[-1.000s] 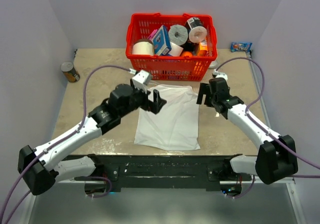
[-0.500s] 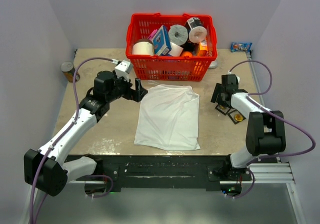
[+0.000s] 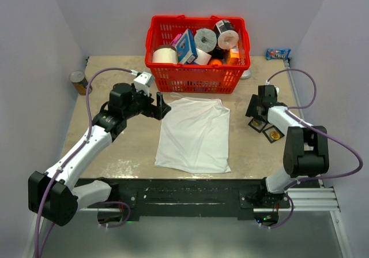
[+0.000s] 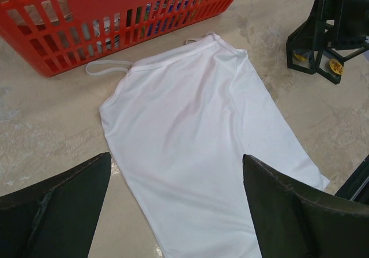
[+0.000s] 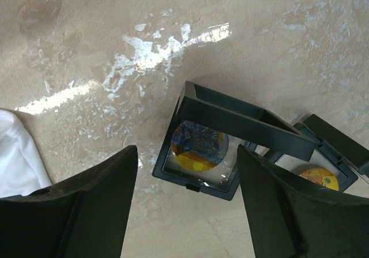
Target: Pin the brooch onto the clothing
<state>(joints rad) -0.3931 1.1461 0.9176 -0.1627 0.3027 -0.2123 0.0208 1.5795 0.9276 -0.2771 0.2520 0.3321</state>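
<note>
The white T-shirt lies flat in the middle of the table, and it also fills the left wrist view. My left gripper is open and empty, hovering just left of the shirt's top left corner. My right gripper is open and empty above two open black display cases. The nearer case holds a round blue and orange-gold brooch, right below my open jaws. A second case holds an orange piece. Both cases show in the top view.
A red basket full of paper rolls and boxes stands behind the shirt, and its wall shows in the left wrist view. A can sits at the far left. A blue packet lies at the far right.
My left gripper has drawn back left off the shirt's top edge. My right gripper has swung right from the shirt's edge to above the cases. Both have held nearly still in the last half second.
</note>
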